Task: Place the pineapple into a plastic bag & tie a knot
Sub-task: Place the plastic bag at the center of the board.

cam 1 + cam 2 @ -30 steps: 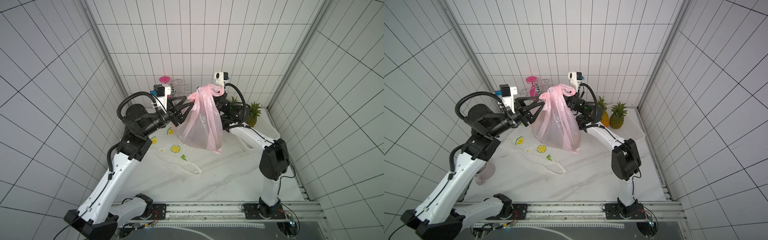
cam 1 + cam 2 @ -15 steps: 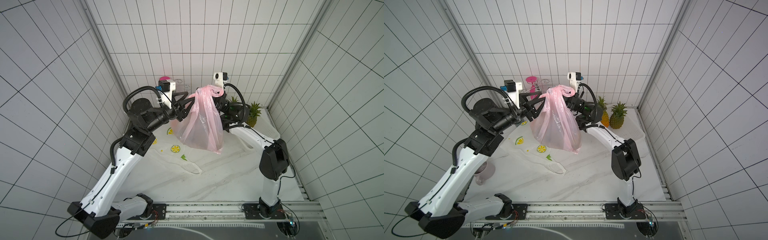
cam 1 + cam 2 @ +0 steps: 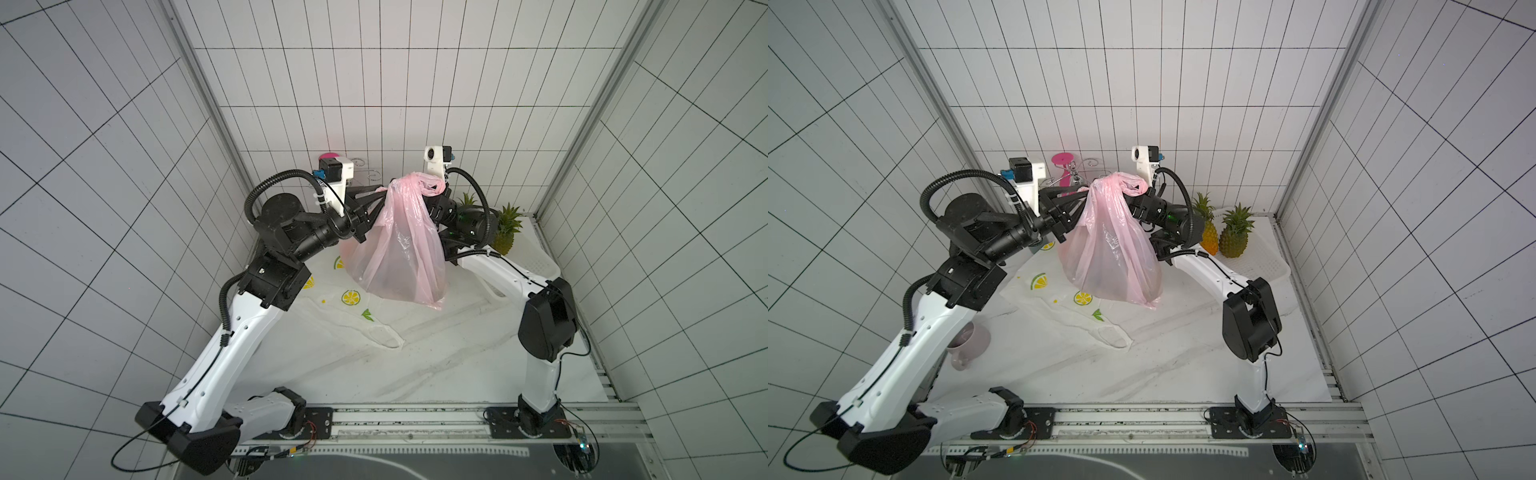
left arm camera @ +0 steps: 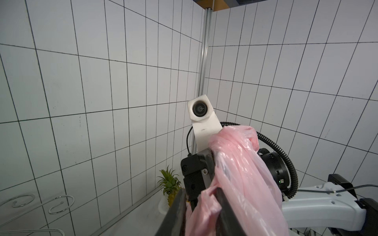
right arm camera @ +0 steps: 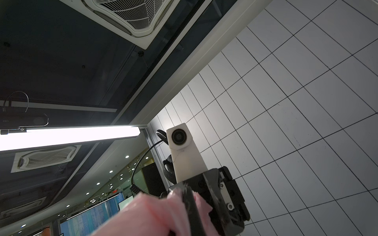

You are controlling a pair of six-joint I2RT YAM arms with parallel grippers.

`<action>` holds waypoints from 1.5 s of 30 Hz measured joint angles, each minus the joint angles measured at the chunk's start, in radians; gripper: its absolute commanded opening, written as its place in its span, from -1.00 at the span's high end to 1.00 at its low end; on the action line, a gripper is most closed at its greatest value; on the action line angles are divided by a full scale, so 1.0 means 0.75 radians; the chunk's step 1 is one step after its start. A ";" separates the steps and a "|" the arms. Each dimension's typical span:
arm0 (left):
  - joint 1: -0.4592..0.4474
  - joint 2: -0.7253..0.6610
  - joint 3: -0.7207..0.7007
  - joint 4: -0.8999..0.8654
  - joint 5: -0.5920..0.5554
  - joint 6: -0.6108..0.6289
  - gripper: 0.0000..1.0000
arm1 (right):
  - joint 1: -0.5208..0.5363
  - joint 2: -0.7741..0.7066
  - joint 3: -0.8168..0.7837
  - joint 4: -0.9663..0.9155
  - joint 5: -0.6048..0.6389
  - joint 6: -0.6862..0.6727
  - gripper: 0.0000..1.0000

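A pink plastic bag (image 3: 399, 257) hangs above the table in both top views, with its top gathered into a bunch (image 3: 1117, 187). Its lower part (image 3: 1113, 282) looks pale and cloudy; I cannot tell whether the pineapple is in it. My left gripper (image 3: 384, 191) reaches in from the left, and in the left wrist view (image 4: 201, 196) it is shut on a fold of the bag. My right gripper (image 3: 1136, 197) is shut on the bag's bunched top from the other side, and pink film fills its jaws (image 5: 204, 206).
Two pineapples (image 3: 1235, 232) (image 3: 1208, 232) stand in a white basket (image 3: 1271, 266) at the back right. A white bag with lemon prints (image 3: 353, 299) lies flat under the pink bag. A pink mug (image 3: 971, 345) sits by the left arm. A pink-topped hook stand (image 3: 1065, 160) is at the back wall.
My left arm has barely moved at the bag's top, and its jaws have narrowed onto a fold of the film. The right arm and the bag have stayed put.
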 measured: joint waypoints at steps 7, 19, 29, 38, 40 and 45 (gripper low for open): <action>-0.009 0.009 -0.014 -0.002 -0.012 -0.012 1.00 | -0.028 -0.024 -0.050 -0.016 -0.028 -0.034 1.00; -0.034 0.119 -0.618 0.070 -0.099 -0.091 1.00 | -0.158 -0.199 -0.970 -0.336 -0.167 -0.709 1.00; -0.063 0.203 -0.734 0.168 -0.097 -0.143 1.00 | -0.148 -0.428 -1.090 -1.063 0.086 -1.464 0.59; -0.044 0.192 -0.734 0.217 -0.151 -0.142 1.00 | -0.237 -0.733 -1.147 -1.541 0.390 -1.743 -0.21; -0.043 0.192 -0.734 0.217 -0.151 -0.142 1.00 | -0.260 -0.851 -1.186 -1.599 0.445 -1.771 -0.23; -0.043 0.192 -0.733 0.217 -0.150 -0.142 1.00 | -0.279 -1.068 -1.223 -1.654 0.453 -1.791 -0.37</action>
